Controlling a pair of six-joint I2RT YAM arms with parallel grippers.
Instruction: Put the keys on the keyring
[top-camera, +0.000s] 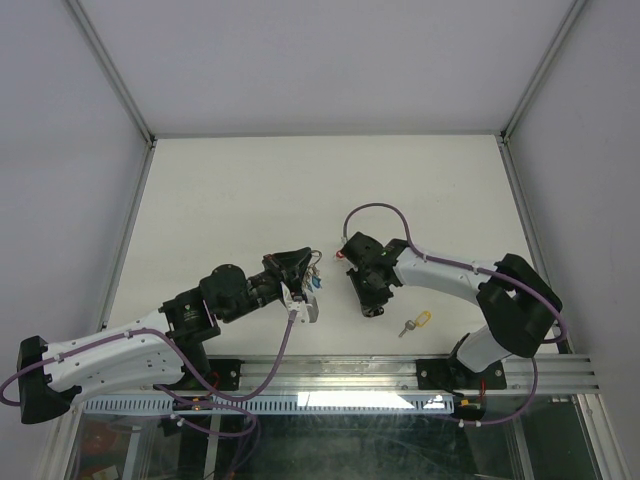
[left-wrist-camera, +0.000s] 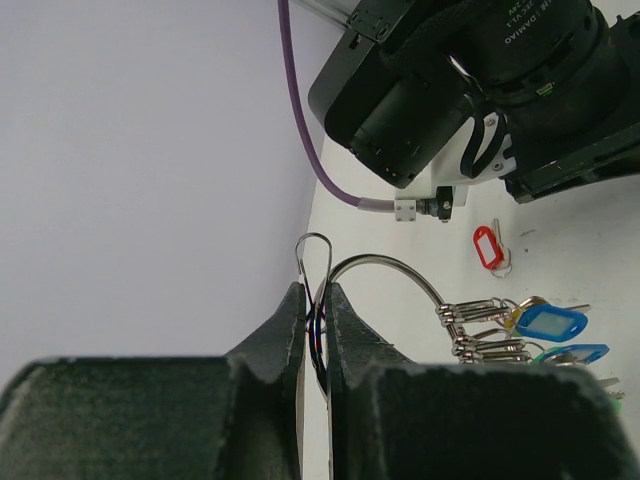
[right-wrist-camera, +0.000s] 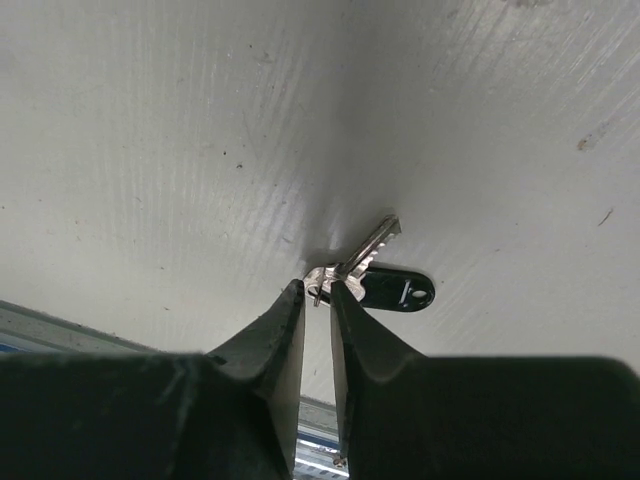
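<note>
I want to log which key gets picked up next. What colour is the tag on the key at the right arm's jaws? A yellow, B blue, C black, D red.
C: in the right wrist view, the key lying on the table at the tips of the right arm's jaws carries a black tag.

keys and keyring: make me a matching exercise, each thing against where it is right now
Things:
1. keyring
2. black key
3. yellow key
4. blue-tagged keys

Places:
a. alone on the table, near the right arm's base
b. pinched between the left fingers
c. threaded on the keyring
d. on the table, at the tips of the right fingers

Pairs: 1-b, 2-d, 3-a, 4-c
</note>
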